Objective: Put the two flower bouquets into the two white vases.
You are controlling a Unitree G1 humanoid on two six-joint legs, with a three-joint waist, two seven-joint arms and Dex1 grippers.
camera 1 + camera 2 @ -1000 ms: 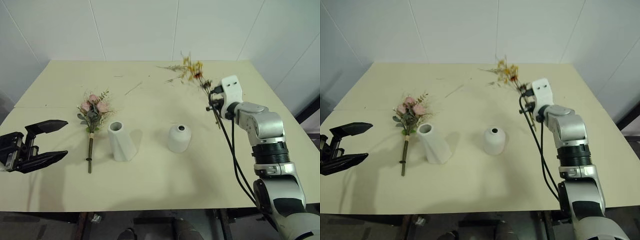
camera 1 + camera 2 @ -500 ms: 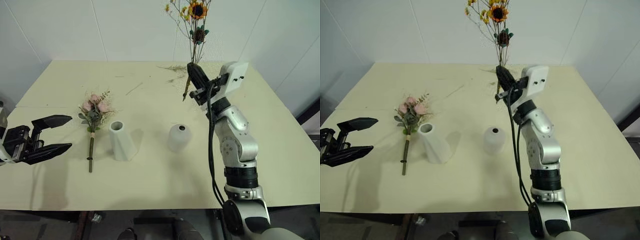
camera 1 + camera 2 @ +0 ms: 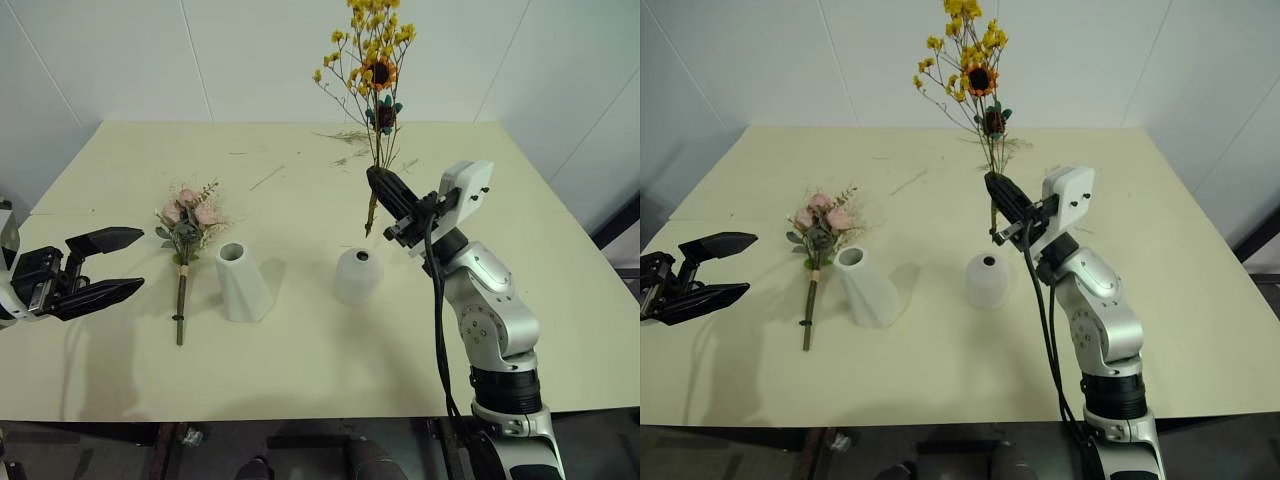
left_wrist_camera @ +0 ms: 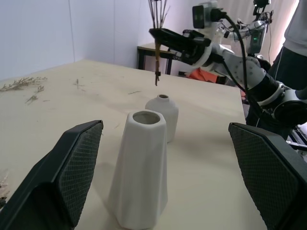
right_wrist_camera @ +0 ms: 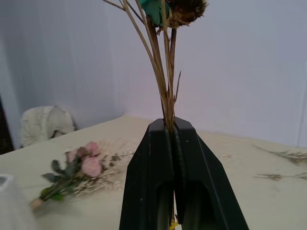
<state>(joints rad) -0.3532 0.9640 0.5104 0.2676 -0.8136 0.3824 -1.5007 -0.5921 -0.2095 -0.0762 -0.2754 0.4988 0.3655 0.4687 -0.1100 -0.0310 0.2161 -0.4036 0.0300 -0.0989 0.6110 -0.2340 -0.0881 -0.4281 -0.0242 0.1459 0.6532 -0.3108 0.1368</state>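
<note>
**Head view: yellow bouquet held upright above the round vase**

Head camera looks down on a pale table (image 3: 300,380); the right gripper (image 3: 385,192) has its two black fingers pinched tight on the stems of the thin yellow bouquet (image 3: 375,70), which stands nearly upright, sunflower and tiny yellow blossoms high above the table; the cut ends of the stems hang in the air just above and slightly behind the short round vase (image 3: 358,276), not touching it; its small top hole faces up. The tall faceted vase (image 3: 242,282) stands to the left of the round one, apart from it, mouth open upward. The rose bouquet (image 3: 187,228) lies flat on the table just beside the tall vase on its far left side, blooms pointing away from the robot, stem toward it. The left gripper (image 3: 100,269) hovers well to the left of the roses, fingers spread wide with nothing between them. Dried twig scraps (image 3: 345,137) lie scattered near the table's far edge.
</note>
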